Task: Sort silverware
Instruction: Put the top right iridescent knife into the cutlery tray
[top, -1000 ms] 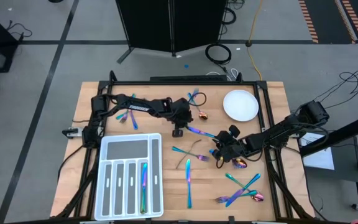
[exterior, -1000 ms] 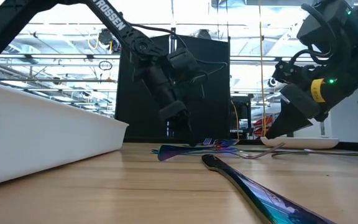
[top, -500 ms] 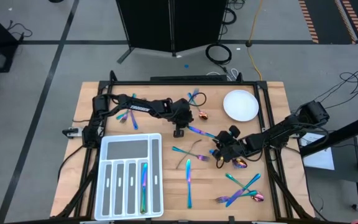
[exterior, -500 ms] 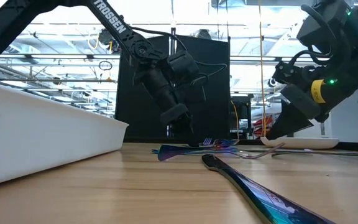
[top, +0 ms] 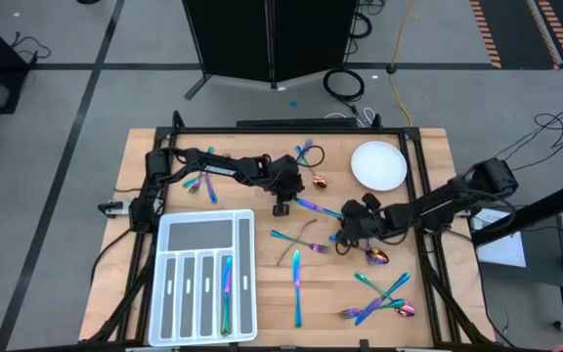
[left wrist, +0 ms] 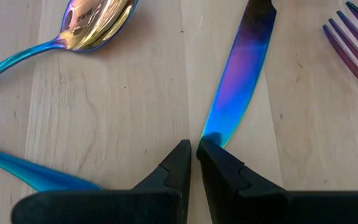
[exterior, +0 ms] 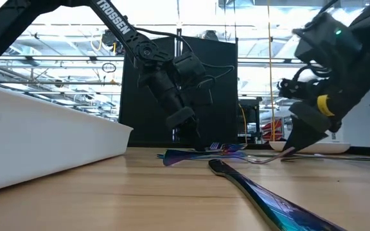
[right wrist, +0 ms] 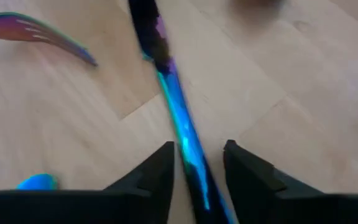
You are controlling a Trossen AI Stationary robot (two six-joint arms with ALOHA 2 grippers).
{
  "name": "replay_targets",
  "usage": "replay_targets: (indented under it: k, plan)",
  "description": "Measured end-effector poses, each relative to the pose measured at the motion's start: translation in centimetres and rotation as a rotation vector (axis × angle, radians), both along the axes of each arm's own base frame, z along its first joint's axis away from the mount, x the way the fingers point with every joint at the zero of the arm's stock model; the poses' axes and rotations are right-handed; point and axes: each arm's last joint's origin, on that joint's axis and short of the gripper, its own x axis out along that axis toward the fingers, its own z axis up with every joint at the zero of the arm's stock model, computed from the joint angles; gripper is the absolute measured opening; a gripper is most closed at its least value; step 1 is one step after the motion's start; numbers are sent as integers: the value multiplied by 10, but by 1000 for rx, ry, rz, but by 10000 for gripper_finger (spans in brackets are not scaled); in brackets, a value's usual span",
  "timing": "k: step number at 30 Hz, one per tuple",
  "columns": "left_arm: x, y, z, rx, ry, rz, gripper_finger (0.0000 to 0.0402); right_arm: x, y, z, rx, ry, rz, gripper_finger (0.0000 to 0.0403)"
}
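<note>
Near table centre, right gripper [top: 345,223] now shifted a little toward the plate side compared with a second ago, arm stretched flatter across the wood; fingers [right wrist: 157,171] parted wider than before, straddling a blue knife [right wrist: 178,127] that lies on the wood between them, not pinched. Low view: same gripper [exterior: 294,142] tilted lower, tip close to the board. Copper-bowled spoon [top: 377,257] now lying clear of the gripper, just beside it toward the front edge.

Left gripper [top: 280,205] unchanged in place, hanging over the board behind the tray; fingers [left wrist: 178,163] drawn nearly together, narrow gap, tips gripping the end of another blue knife [left wrist: 232,93]. Coppery spoon [left wrist: 95,22] and fork tines [left wrist: 353,37] nearby on the wood in the wrist view.

Containers: white compartmented tray [top: 166,293] at front left, unmoved; one long slot holding an iridescent piece [top: 226,290], other slots showing grey bottoms only. Round white plate [top: 377,165] at back right, bare.

Silverware otherwise scattered as before: crossed pieces [top: 297,242] at mid-board, a knife [top: 297,288] lengthwise toward the front, a tangled cluster [top: 379,298] at front right, a small group [top: 307,153] near the back edge, two or so pieces [top: 199,183] at far left beside the left arm.
</note>
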Motion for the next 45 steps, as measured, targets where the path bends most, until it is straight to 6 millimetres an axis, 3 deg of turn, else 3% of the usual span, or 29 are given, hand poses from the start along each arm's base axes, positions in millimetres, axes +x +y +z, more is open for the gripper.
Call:
replay_targets:
  k: [4, 8, 14, 19, 21, 25, 28, 35, 40, 45]
  plan:
    - [0, 0, 0, 0, 0, 0, 40, 2, -6, 0, 18, 19, 30, 170]
    - [0, 0, 0, 0, -1, 0, 40, 2, -11, -1, 60, 47, 31, 173]
    - [0, 0, 3, 2, -9, 0, 40, -6, -11, -10, 126, 54, -22, 104]
    - [-2, -1, 25, 19, -62, -4, 40, -10, -4, -13, 140, 29, -51, 22]
    - [-3, -2, 33, -4, -94, -25, 41, -10, -2, -13, 142, 10, -43, 11]
    - [8, -12, 48, -19, -243, -118, 41, -9, -1, -13, 137, -16, -45, 23]
    - [18, -32, 40, 20, -277, -214, 43, -8, -1, -13, 134, -30, -45, 24]
    - [39, -70, 50, 241, -460, -295, 82, 6, 3, -6, 153, -159, 64, 17]
    - [42, -76, 53, 258, -486, -287, 109, 13, 4, 3, 130, -252, 110, 15]
    - [39, -68, 50, 176, -452, -268, 114, 13, 4, 13, 110, -302, 118, 16]
